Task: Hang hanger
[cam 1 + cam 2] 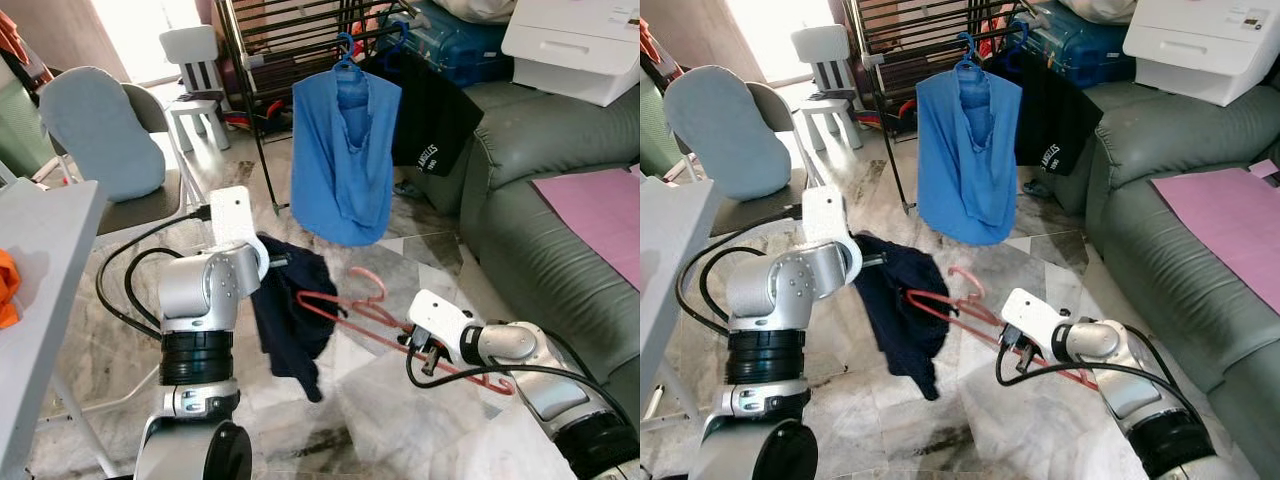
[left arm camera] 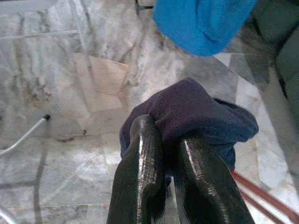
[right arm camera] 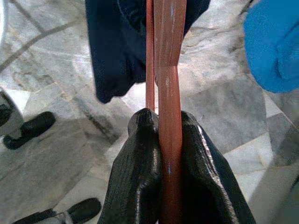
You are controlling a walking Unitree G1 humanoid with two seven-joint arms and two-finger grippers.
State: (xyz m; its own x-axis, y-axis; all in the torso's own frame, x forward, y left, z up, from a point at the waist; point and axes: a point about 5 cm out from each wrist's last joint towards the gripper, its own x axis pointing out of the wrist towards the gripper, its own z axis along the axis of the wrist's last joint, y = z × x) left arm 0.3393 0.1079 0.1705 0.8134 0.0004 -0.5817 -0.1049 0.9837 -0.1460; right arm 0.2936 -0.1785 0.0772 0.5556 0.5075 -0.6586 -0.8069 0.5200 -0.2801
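My arms are silver with black joint rings; my left gripper (image 2: 173, 186) has glossy black fingers, my right gripper (image 3: 170, 186) glossy black ones too. Hanger (image 1: 375, 318) at frame centre: salmon-red. Garment (image 1: 293, 310) hanging from my left gripper: dark navy. Shirt (image 1: 342, 155) at upper centre: bright blue, on a blue hook. Beside it, a black garment (image 1: 437, 120) with small white lettering. Drying rack (image 1: 290, 40): dark metal. Sofa (image 1: 545, 240) at right: grey-green, with a pink-mauve cloth (image 1: 598, 205) on it. Floor (image 1: 400, 420): pale grey marble with brownish veining. Child's chair (image 1: 195, 75), upper left: white. Cushion (image 1: 100, 130): pale blue-grey.
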